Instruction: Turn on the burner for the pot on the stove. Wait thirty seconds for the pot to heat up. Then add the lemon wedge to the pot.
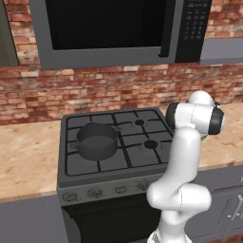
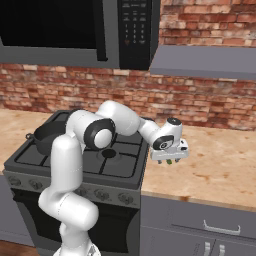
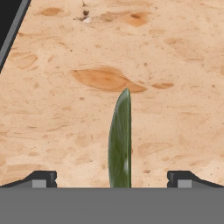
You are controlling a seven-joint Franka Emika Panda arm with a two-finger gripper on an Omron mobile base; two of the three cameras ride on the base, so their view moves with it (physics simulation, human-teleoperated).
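Lemon wedge (image 3: pixel 120 140) lay on the counter (image 3: pixel 175 65) right of the stove (image 1: pixel 114 163), centred between the wide-open, empty gripper (image 3: pixel 112 178), which needed lowering and closing before reaching the pot (image 1: pixel 97 141).

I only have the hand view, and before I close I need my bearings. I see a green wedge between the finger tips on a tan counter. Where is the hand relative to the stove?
Observer: The gripper hangs over the counter just right of the stove, with the lemon wedge right under it.
Operator: Where is the pot?
Observer: The pot sits on the front left burner, on the far side of the stove from the hand.
Operator: Anything in the path between?
Observer: The two right-hand burners carry nothing, though the arm's own elbow hangs over that side.
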